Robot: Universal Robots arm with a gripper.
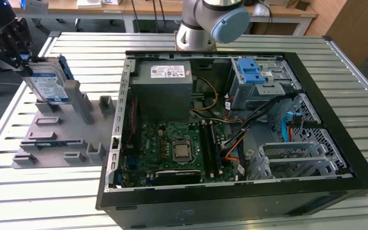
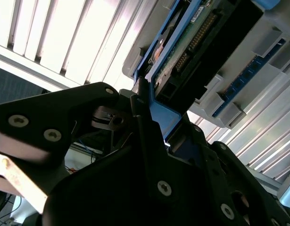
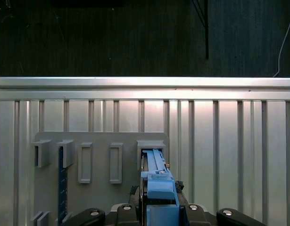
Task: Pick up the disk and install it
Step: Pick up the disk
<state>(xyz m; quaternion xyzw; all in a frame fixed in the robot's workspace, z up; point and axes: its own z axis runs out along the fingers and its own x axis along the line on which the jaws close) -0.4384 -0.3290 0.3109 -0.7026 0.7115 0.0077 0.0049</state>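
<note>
The gripper point(image 1: 25, 60) hangs over the rack point(image 1: 56, 139), at the corner farthest from the case point(image 1: 327, 100). I read its jaws as clamped on the blue bracket along the upper edge of the disk point(image 1: 46, 84). The disk stands on edge, long axis running up into the jaws, with its lower end at the rack's corner slot. I cannot tell whether it is seated there or just clear. In the second wrist view the bracket runs straight out from between the jaws. The case lies beside the rack on the tabletop point(image 1: 50, 206).
</note>
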